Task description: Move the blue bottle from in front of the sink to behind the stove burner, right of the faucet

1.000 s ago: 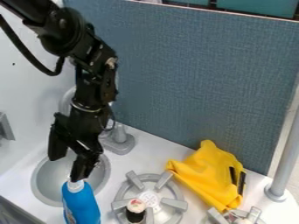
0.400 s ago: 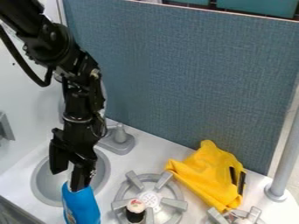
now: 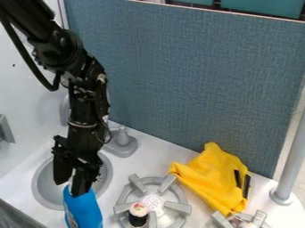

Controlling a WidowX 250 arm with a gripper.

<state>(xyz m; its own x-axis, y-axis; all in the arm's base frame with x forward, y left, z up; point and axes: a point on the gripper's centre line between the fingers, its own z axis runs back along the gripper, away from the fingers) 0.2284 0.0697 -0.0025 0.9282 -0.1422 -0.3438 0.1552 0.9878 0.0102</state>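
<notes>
The bottle point(image 3: 83, 210) was bright blue, and the folded cloth point(image 3: 212, 179) was yellow with black strips. The divider point(image 3: 202, 84) had a fine woven pattern in muted blue, while the counter point(image 3: 175, 151) was white. The sink basin point(image 3: 47, 189), the faucet point(image 3: 121, 142) and the burner point(image 3: 136, 185) were grey. The sushi roll point(image 3: 138, 213) was black around its side, with a pale pinkish top.
</notes>
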